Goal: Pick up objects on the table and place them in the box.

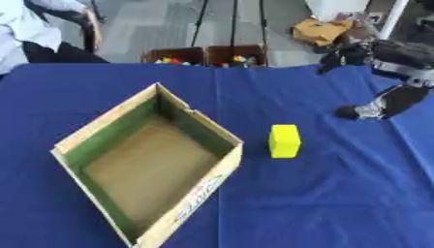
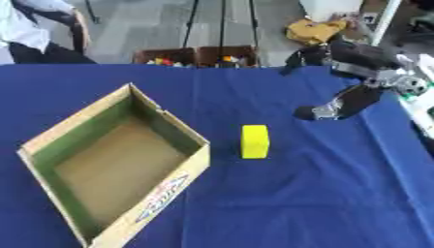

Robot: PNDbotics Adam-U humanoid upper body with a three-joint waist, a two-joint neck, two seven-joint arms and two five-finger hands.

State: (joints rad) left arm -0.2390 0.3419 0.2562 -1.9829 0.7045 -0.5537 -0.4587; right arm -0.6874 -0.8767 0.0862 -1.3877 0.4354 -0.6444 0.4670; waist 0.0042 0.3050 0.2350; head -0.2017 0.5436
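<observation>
Blue-clothed surface (image 1: 339, 203) seen, open box (image 1: 212, 186) at far left. Right hand (image 2: 326, 110) held above cloth, fingers spread open. Yellow block (image 2: 254, 141) lies below-left of hand, near. Left hand unseen.

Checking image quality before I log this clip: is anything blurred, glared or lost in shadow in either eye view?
Left eye view: soft all over, the yellow block still clear, the right hand smeared and dark. Right eye view: equally soft; the print on the box is unreadable; light is even, no glare on the blue cloth, only a faint shadow beside the block.
</observation>
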